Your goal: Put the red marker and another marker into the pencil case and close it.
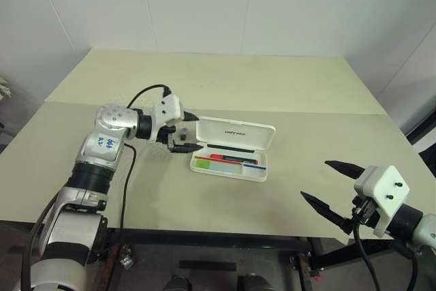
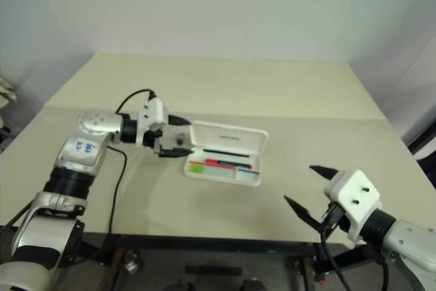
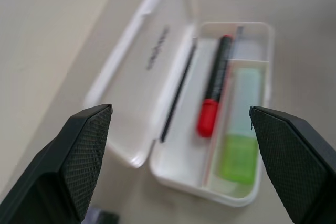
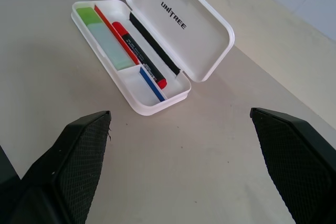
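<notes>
The white pencil case (image 1: 262, 170) lies open mid-table, its lid (image 1: 235, 131) tilted up and back. In its tray lie the red marker (image 4: 139, 53) with its black section and, beside it in the front compartment, a flat green and pale-blue piece. My left gripper (image 1: 192, 131) hovers open at the case's left end, close to the lid's corner and pointing along the case, holding nothing. My right gripper (image 1: 315, 180) stands open and empty near the table's front right edge, well apart from the case.
The beige table (image 1: 204, 80) has a seam (image 1: 327, 112) running across behind the case. White walls close in the back and right. A black cable (image 1: 126, 168) hangs along my left arm. Open tabletop lies between the case and my right gripper.
</notes>
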Robot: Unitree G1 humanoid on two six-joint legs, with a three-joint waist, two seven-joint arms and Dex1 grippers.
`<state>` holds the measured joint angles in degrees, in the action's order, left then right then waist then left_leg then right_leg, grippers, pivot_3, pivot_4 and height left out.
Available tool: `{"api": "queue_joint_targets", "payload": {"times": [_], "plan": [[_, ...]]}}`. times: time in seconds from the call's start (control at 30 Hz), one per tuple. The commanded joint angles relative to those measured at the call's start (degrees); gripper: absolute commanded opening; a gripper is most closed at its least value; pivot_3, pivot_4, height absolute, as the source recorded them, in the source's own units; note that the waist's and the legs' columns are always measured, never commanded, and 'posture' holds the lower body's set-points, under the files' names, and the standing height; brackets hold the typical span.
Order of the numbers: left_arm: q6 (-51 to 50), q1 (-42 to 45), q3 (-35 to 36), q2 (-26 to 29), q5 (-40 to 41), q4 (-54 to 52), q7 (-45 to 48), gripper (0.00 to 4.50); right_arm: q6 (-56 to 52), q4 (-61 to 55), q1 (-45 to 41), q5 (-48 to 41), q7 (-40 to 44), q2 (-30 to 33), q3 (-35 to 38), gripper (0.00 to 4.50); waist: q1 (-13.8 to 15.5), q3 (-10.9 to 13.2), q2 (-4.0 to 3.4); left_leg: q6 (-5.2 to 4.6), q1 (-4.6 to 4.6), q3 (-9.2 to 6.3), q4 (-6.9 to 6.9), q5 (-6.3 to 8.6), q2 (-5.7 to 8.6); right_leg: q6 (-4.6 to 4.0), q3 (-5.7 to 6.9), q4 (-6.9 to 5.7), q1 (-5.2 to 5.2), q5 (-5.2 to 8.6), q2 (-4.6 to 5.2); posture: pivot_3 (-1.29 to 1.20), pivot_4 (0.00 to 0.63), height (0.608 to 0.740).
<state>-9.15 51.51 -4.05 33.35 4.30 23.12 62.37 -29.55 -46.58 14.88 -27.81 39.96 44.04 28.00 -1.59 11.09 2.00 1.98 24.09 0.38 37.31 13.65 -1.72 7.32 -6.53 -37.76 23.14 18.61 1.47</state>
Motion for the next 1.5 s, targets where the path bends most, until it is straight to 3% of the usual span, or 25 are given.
{"api": "queue_joint_targets", "payload": {"times": [0.03,0.17,0.33,0.63,1.23,1.5], "plan": [[-2.1,-0.4,4.5,-0.9,0.4,-2.4,-9.3,4.48,1.8,1.8,-1.5,-0.7,2.0,1.6,2.6,4.5,0.0,0.0,0.0,0.0,0.0,0.0,0.0,0.0,0.01,0.01,0.0,0.0,0.0,0.0,0.0,0.0,0.15,0.74],[-8.6,-2.1,4.1,-1.7,-2.8,-1.4,-18.4,4.48,2.3,3.9,-3.3,-0.8,3.6,3.0,2.2,4.5,-0.1,0.0,-0.01,0.0,-0.01,-0.03,-0.03,0.0,0.01,0.01,0.02,0.0,0.0,-0.01,-0.01,0.0,0.15,0.74],[-13.6,-3.0,4.9,-6.8,-3.4,-0.9,-29.0,4.48,2.4,5.6,-5.3,-0.8,4.8,4.0,1.2,4.5,0.0,0.0,0.01,0.0,-0.01,-0.02,0.0,0.0,0.01,0.03,0.01,-0.01,0.0,-0.01,0.0,0.0,0.15,0.74],[-16.3,-1.6,6.8,-14.1,-3.1,4.0,-42.5,4.48,1.4,5.0,-5.2,-1.0,5.7,4.1,2.3,4.5,0.1,0.0,0.01,0.0,0.0,-0.02,-0.03,0.0,0.05,0.06,0.0,0.03,-0.01,-0.03,0.0,0.0,0.15,0.74],[-18.3,4.3,5.7,-17.2,-3.8,22.7,-46.5,4.48,0.8,4.1,-4.6,-0.9,4.8,3.9,2.8,4.5,0.1,0.0,0.02,0.01,-0.02,0.0,-0.09,0.0,0.08,0.08,0.0,0.1,-0.02,-0.04,0.0,0.0,0.15,0.74],[-24.4,5.2,6.7,-16.4,-3.6,25.6,-49.0,2.03,1.0,4.3,-4.6,-0.8,4.7,3.9,3.1,4.5,-0.5,0.0,0.05,0.06,-1.0,0.14,-0.27,0.03,0.04,0.09,-0.05,0.34,-0.94,-0.04,0.0,0.0,0.15,0.74]]}}
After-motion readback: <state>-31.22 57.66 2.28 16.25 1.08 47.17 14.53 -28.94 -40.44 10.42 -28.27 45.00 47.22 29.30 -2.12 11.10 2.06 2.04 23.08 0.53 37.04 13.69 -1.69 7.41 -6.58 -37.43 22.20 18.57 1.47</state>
